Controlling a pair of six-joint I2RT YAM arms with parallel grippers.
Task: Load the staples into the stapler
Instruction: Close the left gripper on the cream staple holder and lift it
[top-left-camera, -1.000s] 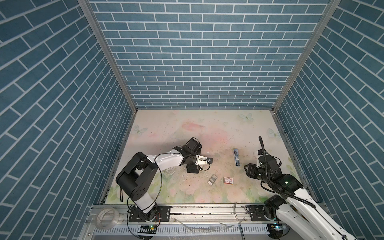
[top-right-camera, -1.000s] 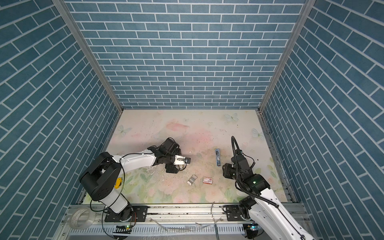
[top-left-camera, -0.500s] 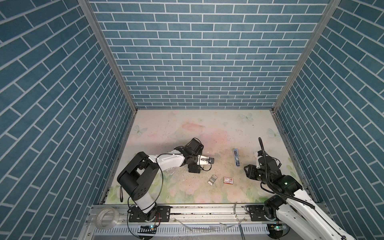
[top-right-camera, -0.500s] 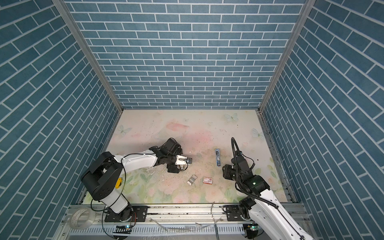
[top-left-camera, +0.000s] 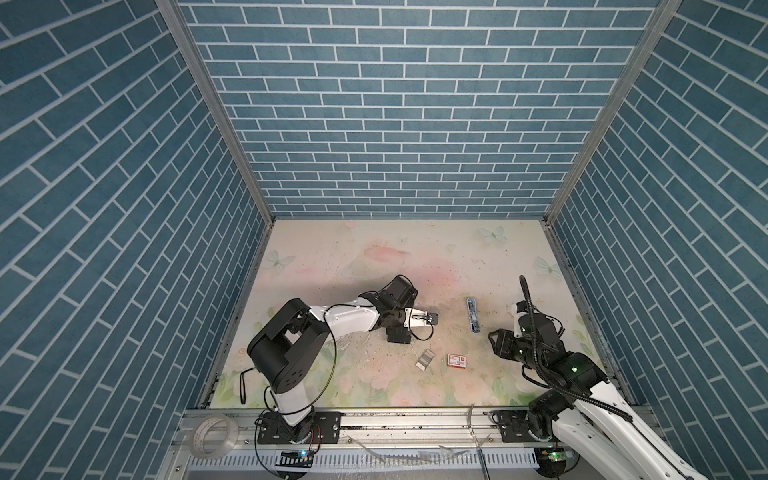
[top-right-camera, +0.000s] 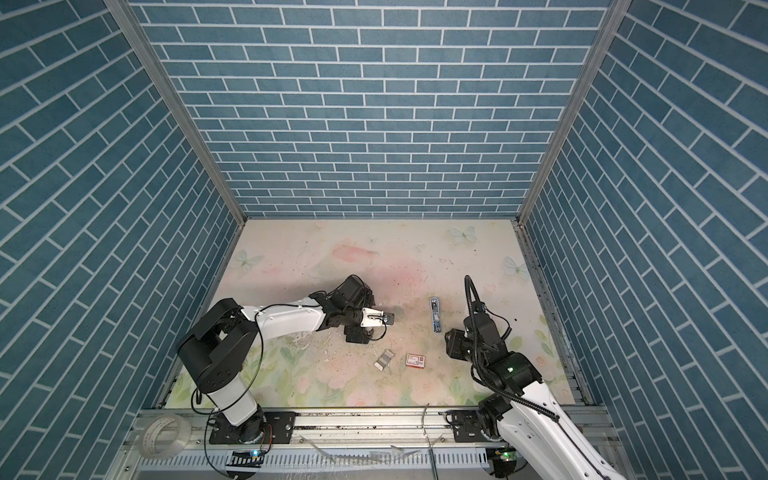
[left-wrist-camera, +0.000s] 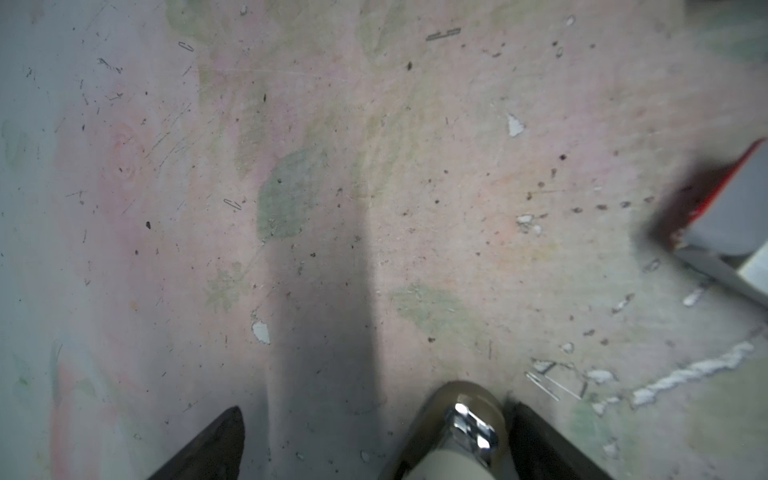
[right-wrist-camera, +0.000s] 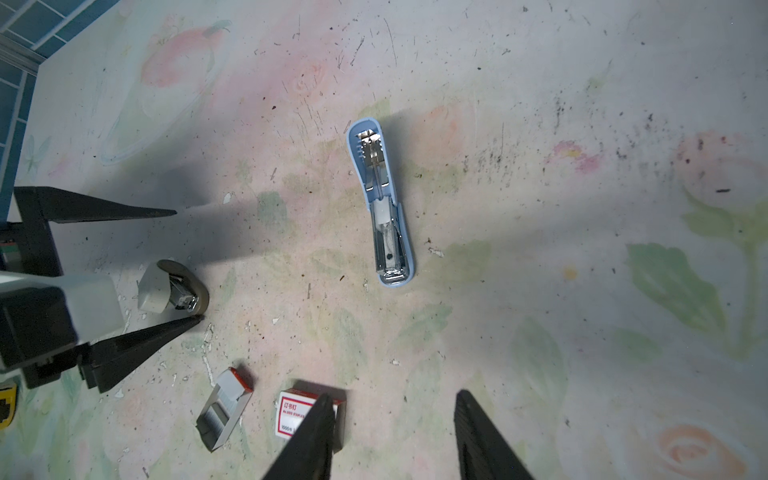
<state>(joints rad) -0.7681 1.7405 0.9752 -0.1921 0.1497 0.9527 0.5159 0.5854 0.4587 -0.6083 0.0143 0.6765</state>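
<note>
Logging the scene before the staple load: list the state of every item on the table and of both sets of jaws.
Light-blue plastic stapler: swung open flat, metal channel facing up.
Silvery ribbed staples: lying in the tray, not yet loaded.
Grey cardboard tray: out of the box, open side up.
Red-and-white cardboard box: lying flat, label up.
Left gripper: jaws wide open.
Right gripper: jaws apart, holding nothing.

Walls: blue brick-patterned walls are enclosing three sides.
Corners: grey metal posts are running down the joins.
Worktop: the pale floral worktop is showing scratches, specks and butterfly prints.
Front: an aluminium rail is spanning the near edge.
Light: even light is casting soft shadows.
</note>
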